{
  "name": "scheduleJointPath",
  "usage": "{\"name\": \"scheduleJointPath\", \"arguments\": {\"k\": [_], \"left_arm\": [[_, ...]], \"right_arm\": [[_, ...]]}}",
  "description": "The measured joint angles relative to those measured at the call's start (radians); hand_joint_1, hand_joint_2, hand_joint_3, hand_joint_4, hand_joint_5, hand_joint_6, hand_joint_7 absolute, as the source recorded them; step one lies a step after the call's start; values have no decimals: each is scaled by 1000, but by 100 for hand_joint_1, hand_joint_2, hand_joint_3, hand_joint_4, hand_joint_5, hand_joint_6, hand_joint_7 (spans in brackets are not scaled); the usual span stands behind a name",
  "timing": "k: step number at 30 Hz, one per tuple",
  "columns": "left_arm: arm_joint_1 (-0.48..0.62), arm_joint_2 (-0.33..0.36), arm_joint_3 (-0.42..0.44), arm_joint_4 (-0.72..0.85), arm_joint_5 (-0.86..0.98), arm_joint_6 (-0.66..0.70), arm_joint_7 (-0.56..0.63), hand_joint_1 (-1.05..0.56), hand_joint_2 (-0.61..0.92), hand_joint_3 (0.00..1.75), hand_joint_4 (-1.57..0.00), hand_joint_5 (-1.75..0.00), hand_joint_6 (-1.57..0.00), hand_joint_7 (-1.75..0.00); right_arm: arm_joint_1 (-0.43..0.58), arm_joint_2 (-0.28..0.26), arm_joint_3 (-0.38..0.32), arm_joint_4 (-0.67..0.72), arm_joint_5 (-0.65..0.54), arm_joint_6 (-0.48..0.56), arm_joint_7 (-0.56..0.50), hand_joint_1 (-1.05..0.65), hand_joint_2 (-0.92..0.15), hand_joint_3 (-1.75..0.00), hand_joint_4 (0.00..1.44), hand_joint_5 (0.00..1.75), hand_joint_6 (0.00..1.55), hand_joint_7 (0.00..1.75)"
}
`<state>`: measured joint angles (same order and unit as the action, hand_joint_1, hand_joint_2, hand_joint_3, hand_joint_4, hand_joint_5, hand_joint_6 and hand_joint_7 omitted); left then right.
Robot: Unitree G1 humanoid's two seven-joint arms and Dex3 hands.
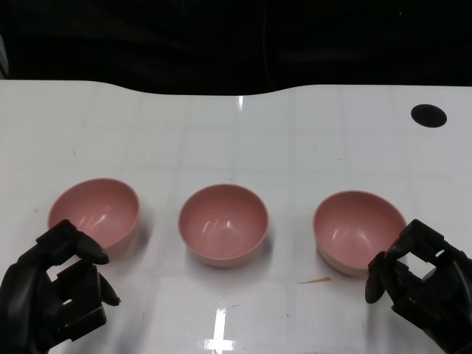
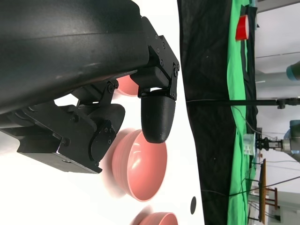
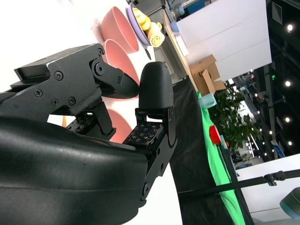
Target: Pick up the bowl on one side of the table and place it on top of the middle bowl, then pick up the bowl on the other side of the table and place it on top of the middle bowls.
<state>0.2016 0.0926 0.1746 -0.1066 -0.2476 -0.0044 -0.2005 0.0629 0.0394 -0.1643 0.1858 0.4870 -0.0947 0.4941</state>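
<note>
Three pink bowls stand in a row on the white table [image 1: 243,140]: the left bowl [image 1: 94,210], the middle bowl [image 1: 223,223] and the right bowl [image 1: 359,230]. My left hand [image 1: 57,295] hovers just in front of the left bowl, fingers part curled and holding nothing. My right hand [image 1: 424,284] sits beside and in front of the right bowl, also holding nothing. The left wrist view shows the fingers [image 2: 158,117] apart near the left bowl. In the right wrist view the right bowl [image 3: 119,126] lies behind my fingers [image 3: 154,86].
A black round hole [image 1: 428,115] marks the table's far right. A thin orange sliver [image 1: 316,280] lies between the middle and right bowls. Black cloth hangs behind the far edge. A purple plate of yellow items [image 3: 143,21] sits beyond the bowls.
</note>
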Motion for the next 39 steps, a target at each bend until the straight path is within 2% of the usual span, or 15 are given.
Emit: {"name": "scheduleJointPath", "arguments": {"k": [22,31,34,36,38,39], "left_arm": [[0,1,-1,-16,-24,20,0,14,70,124,-76,-175,-57,-175],[0,0,0,-18,-31,21,0,13,67,124,-76,-175,-60,-175],[0,-22,3,-21,-30,13,24,16,66,123,-73,-175,-58,-174],[0,-39,3,-20,-11,-9,46,16,64,122,-64,-175,-52,-169],[-2,-52,0,-21,31,-43,77,14,63,119,-54,-175,-53,-157],[-2,-56,-4,-23,58,-52,95,6,63,109,-49,-160,-54,-139]], "right_arm": [[9,0,0,-49,-7,36,-34,-7,-69,-83,81,173,78,141],[9,0,0,-56,-7,44,-36,-7,-66,-88,82,173,80,139],[9,0,0,-67,-7,52,-43,-7,-66,-88,82,172,81,138],[10,0,0,-74,-7,54,-45,-7,-67,-87,81,173,79,139],[10,0,-1,-78,-7,57,-45,-7,-67,-86,80,173,78,140],[10,0,-1,-78,-7,58,-45,-7,-67,-86,80,174,78,141]]}}
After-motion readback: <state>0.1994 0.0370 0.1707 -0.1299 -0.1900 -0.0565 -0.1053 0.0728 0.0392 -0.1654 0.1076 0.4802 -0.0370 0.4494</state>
